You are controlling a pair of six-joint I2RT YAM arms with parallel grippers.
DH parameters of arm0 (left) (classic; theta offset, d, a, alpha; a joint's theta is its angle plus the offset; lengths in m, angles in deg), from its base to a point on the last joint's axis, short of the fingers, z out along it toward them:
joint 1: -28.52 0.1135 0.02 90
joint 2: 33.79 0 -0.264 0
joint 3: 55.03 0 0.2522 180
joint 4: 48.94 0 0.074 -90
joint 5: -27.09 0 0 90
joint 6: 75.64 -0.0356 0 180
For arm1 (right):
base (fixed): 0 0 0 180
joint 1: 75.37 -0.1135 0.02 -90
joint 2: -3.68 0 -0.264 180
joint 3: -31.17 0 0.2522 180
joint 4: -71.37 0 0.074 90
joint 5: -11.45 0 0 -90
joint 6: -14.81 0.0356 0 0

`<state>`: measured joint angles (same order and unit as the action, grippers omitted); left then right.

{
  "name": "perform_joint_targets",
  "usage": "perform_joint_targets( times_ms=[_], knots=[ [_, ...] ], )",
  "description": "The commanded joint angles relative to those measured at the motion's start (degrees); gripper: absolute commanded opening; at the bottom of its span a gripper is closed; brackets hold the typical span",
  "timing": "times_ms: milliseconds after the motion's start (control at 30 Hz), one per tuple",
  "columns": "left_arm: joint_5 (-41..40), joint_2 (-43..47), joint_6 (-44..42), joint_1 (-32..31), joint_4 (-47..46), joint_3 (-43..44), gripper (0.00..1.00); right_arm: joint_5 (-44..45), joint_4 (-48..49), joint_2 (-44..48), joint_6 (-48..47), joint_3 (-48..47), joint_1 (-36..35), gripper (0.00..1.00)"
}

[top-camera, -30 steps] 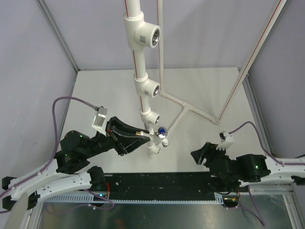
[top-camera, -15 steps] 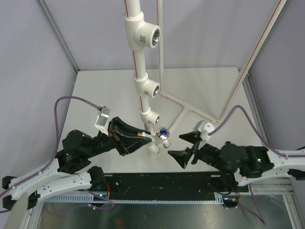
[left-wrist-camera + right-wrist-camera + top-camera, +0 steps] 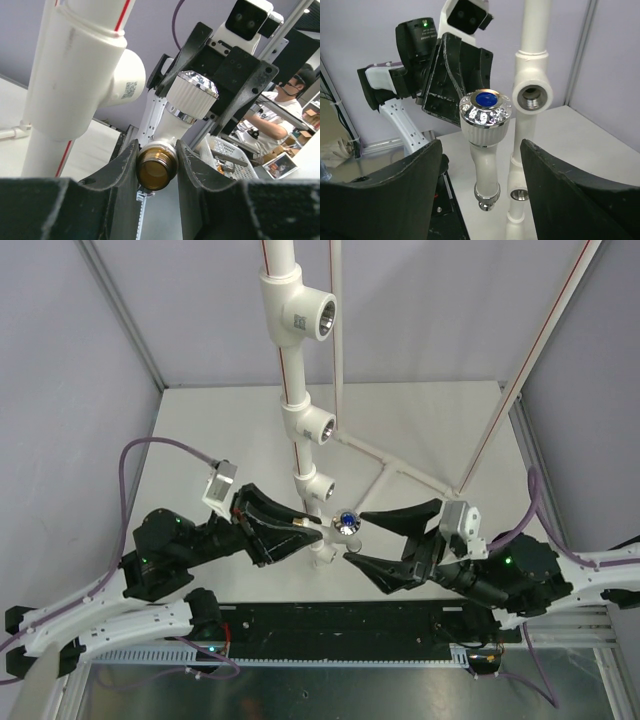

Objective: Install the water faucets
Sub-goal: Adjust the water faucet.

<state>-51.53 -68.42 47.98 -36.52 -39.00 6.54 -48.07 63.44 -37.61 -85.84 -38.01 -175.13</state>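
One of the water faucets (image 3: 335, 527) hangs in the air in front of the white pipe frame (image 3: 297, 390). My left gripper (image 3: 308, 527) is shut at its brass threaded end (image 3: 156, 169), and both fingers (image 3: 120, 170) press on the white body just past the thread. Its ribbed knob (image 3: 192, 95) points away, with the blue cap (image 3: 485, 99) facing my right wrist camera. My right gripper (image 3: 355, 537) is open just right of the knob. In the right wrist view the faucet (image 3: 485, 155) stands between the right gripper's (image 3: 480, 145) wide fingers with a gap on each side.
Tee sockets with metal-threaded holes sit on the pipe at several heights (image 3: 322, 316) (image 3: 322, 425) (image 3: 322, 487). Two of them show behind the faucet (image 3: 534, 97) (image 3: 519, 195). Thin frame rods (image 3: 400, 468) cross the table at the back right. A person (image 3: 270, 115) sits beyond the table.
My right arm has swung in from the right, and its open jaws have come up to the faucet's knob. The left gripper has kept its hold and barely shifted.
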Motion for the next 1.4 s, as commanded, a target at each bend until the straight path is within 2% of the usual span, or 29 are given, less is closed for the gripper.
perform_joint_targets(
  times_ms=[0,100,300,567,633,700,767,833,867,1000,1367],
  knots=[
    [3.6,-0.8,2.8,-0.3,-5.1,3.3,0.0,-5.9,3.4,-1.7,-2.6,-1.7,1.7,0.68],
    [4.5,-1.2,3.9,-0.3,-6.0,3.4,0.0,-8.0,2.1,-3.2,-2.5,-2.8,2.5,0.64],
    [5.5,-1.3,5.3,-0.3,-7.2,3.3,0.0,-8.5,2.7,-4.9,-3.0,-3.5,2.9,0.49],
    [6.4,-1.4,6.7,-0.3,-9.2,2.5,0.0,-7.0,4.1,-5.2,-2.3,-3.5,3.3,0.19],
    [6.4,-1.3,6.8,-0.3,-9.3,2.2,0.0,-6.7,4.4,-5.1,-1.6,-3.5,3.3,0.15],
    [6.5,-1.3,6.8,-0.3,-9.3,1.9,0.09,-6.7,4.3,-4.7,-0.5,-3.5,3.3,0.11],
    [6.1,-0.8,6.6,-0.3,-9.3,1.5,0.3,-7.1,3.6,-3.9,0.4,-3.5,3.3,0.07],
    [5.0,0.3,6.3,-0.3,-9.3,1.0,0.44,-7.5,2.6,-2.9,1.3,-3.5,3.3,0.05],
    [4.4,0.8,6.1,-0.3,-9.3,0.8,0.47,-7.6,2.3,-2.3,1.7,-3.5,3.3,0.04],
    [3.7,1.4,5.8,-0.3,-9.3,0.5,0.53,-8.1,0.9,-0.6,2.3,-3.5,3.3,0.01],
    [3.8,0.7,5.8,-0.3,-9.3,0.8,0.57,-9.7,-0.1,-0.8,3.0,-3.5,3.1,0.0]
  ],
)
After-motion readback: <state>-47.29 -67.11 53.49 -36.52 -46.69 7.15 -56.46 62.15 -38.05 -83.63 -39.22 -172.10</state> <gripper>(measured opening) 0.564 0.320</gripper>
